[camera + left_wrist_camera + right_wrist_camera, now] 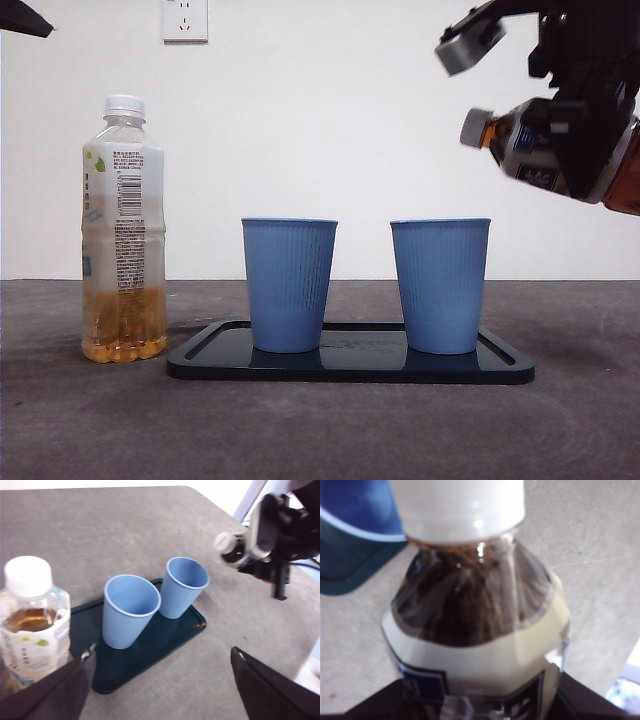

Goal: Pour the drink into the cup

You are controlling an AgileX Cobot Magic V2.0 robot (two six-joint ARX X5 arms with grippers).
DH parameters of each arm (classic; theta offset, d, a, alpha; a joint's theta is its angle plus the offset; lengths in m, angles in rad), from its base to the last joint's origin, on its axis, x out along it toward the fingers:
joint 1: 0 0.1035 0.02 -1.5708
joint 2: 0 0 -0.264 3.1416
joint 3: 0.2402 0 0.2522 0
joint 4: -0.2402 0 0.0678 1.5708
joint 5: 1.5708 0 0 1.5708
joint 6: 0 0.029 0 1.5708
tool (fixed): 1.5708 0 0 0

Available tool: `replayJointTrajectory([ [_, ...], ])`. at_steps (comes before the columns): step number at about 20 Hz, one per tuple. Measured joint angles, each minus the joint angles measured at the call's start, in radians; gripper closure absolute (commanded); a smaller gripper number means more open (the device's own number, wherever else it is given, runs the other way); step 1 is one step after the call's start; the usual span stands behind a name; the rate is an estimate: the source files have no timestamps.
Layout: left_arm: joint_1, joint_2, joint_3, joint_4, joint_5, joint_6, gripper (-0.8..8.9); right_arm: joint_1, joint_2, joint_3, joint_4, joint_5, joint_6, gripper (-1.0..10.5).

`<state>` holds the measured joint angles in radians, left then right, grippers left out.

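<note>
A bottle of dark drink (520, 140) with its white cap on hangs tilted, cap pointing left, above and to the right of the right blue cup (440, 285). My right gripper (585, 110) is shut on this bottle (475, 605). The left wrist view shows the same bottle (235, 547) held beyond the far cup (184, 587). A second blue cup (289, 285) stands left of the first on a dark tray (350, 368). Both cups are upright. My left gripper (160, 690) is open and high over the table, on the tray's left side.
A clear bottle of pale tea (123, 230) with a white cap stands upright left of the tray, close by my left gripper's jaw (32, 625). The left arm shows as a black tip (20, 18) at the top corner. A wall socket (185, 18) sits behind.
</note>
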<state>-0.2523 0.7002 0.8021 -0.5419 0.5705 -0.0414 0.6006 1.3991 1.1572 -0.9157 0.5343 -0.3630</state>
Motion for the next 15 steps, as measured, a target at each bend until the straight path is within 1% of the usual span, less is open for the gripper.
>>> replayJointTrajectory([
  [2,-0.014,0.000,0.000,0.000,0.000,0.002,3.77,0.022,0.032,0.000,0.000,0.040,-0.031,7.8],
  [4,-0.030,0.000,0.000,0.000,-0.001,0.003,3.77,0.040,0.066,0.000,0.002,0.100,-0.055,7.8],
  [9,-0.067,0.000,0.000,0.000,0.000,0.007,3.77,0.066,0.129,0.001,0.008,0.268,-0.096,7.8],
  [12,-0.083,0.000,0.000,0.000,-0.001,0.011,3.77,0.081,0.154,0.002,0.025,0.363,-0.133,7.8],
  [15,-0.093,0.000,0.000,0.000,-0.003,0.011,3.77,0.099,0.169,0.002,0.047,0.403,-0.177,7.8],
])
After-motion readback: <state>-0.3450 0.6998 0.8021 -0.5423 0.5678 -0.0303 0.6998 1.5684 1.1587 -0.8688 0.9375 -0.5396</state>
